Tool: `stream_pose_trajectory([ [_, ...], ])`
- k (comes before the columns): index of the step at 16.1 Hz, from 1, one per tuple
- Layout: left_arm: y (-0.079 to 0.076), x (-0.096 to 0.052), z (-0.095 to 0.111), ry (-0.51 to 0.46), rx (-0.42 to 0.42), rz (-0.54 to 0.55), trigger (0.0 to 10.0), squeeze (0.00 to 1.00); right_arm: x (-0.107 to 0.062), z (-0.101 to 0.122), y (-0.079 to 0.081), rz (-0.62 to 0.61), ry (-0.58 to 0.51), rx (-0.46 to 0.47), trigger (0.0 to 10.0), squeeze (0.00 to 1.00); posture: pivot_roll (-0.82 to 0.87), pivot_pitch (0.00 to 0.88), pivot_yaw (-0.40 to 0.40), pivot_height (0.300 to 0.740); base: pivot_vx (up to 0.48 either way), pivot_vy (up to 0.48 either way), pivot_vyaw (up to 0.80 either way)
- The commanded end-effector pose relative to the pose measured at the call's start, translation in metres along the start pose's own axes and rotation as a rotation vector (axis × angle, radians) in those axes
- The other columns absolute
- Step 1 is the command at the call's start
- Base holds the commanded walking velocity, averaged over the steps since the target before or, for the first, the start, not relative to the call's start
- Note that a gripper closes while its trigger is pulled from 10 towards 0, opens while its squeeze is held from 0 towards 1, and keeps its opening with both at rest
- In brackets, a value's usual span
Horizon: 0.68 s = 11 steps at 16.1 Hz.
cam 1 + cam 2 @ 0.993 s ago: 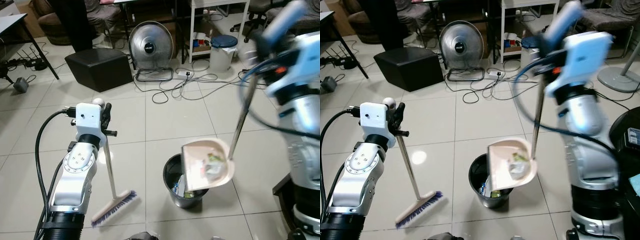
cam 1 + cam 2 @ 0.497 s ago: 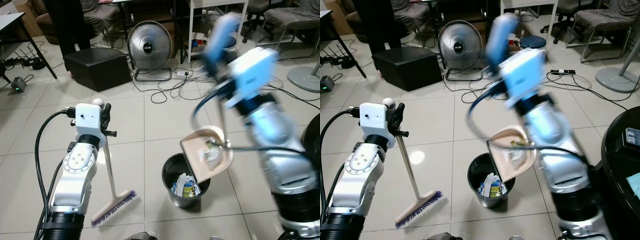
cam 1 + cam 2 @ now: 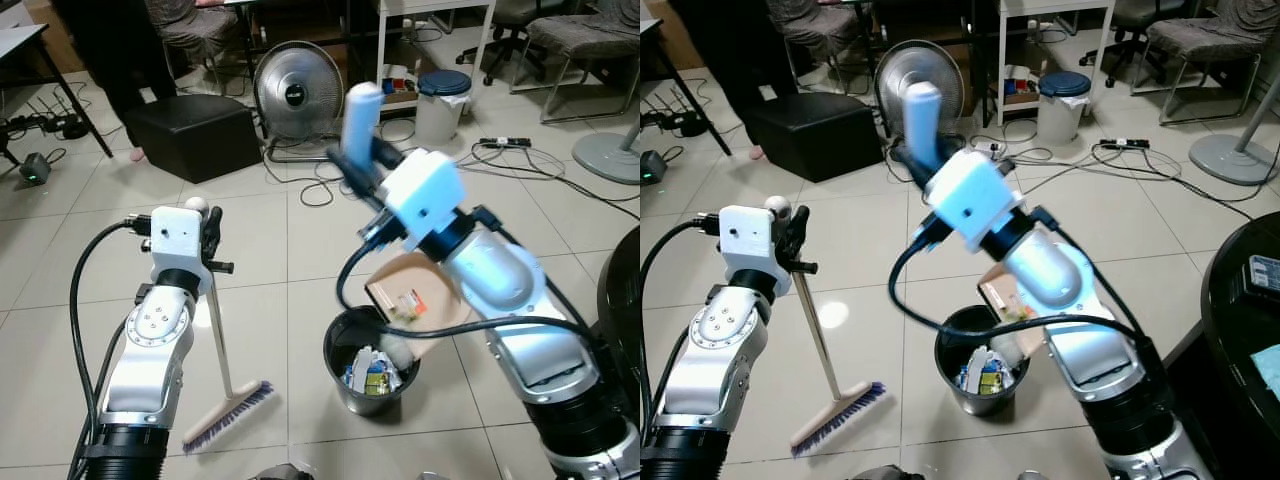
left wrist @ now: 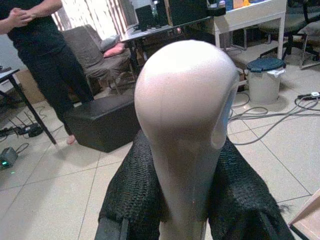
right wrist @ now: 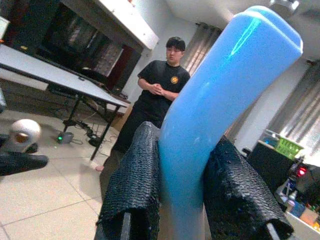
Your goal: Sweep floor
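Note:
My left gripper [image 3: 208, 232] is shut on the top of a broom handle [image 4: 185, 130]. The broom's metal pole slants down to its pink and purple brush head [image 3: 228, 416], which rests on the tiled floor at the lower left. My right gripper [image 3: 362, 160] is shut on the blue handle [image 5: 210, 130] of a dustpan. The beige dustpan [image 3: 415, 300] is tipped over a black bin [image 3: 345, 385] in the middle, with paper scraps sliding in it. Inside the bin lie several pieces of rubbish.
A black box [image 3: 195, 135], a floor fan [image 3: 298, 95] and loose cables [image 3: 360, 170] lie across the floor behind. A white lidded bucket [image 3: 441, 103] stands by a white shelf. A person [image 5: 157, 100] stands at the back left by a white-topped table [image 3: 30, 45]. A black round edge [image 3: 625, 290] sits at the right.
My right arm has swung leftward and down, tipping the dustpan further over the bin. The left arm and the broom have stayed still.

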State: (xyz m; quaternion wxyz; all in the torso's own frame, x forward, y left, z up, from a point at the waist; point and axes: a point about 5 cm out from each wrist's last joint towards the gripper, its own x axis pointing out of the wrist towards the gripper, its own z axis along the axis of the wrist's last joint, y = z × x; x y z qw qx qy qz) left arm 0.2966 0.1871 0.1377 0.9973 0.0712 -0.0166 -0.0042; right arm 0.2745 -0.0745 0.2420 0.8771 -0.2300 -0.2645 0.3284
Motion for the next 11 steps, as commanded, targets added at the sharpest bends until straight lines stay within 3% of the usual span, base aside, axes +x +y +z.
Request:
stream_pose_trajectory([
  [1,0.005,0.001,0.007,-0.028,0.025,0.015,10.0,0.00,0.000,0.007,0.003,0.018,-0.039,-0.025,10.0,0.00,-0.04,0.044,0.113,0.740,0.000,0.000,0.00],
  [4,0.005,0.001,0.007,-0.028,0.025,0.015,10.0,0.00,0.003,0.009,0.003,0.016,-0.048,-0.044,10.0,0.00,-0.04,0.043,0.114,0.740,0.000,0.000,0.00],
  [7,0.004,0.001,0.008,-0.019,0.013,0.011,10.0,0.00,0.003,0.013,-0.013,-0.070,-0.036,-0.022,10.0,0.00,-0.04,0.041,0.115,0.740,0.000,0.000,0.00],
  [8,0.004,0.002,0.008,-0.012,0.013,0.008,10.0,0.00,0.004,0.014,-0.023,-0.147,-0.031,0.055,10.0,0.00,-0.04,0.040,0.115,0.740,0.000,0.000,0.00],
  [9,0.003,0.005,0.012,-0.012,0.025,-0.002,10.0,0.00,0.009,0.033,-0.051,-0.304,-0.094,0.137,10.0,0.00,-0.04,0.038,0.121,0.740,0.000,0.000,0.00],
  [11,0.002,0.008,0.020,-0.040,0.037,-0.006,10.0,0.00,0.016,0.052,-0.061,-0.368,-0.172,0.162,10.0,0.00,-0.04,0.036,0.125,0.740,0.000,0.000,0.80],
])
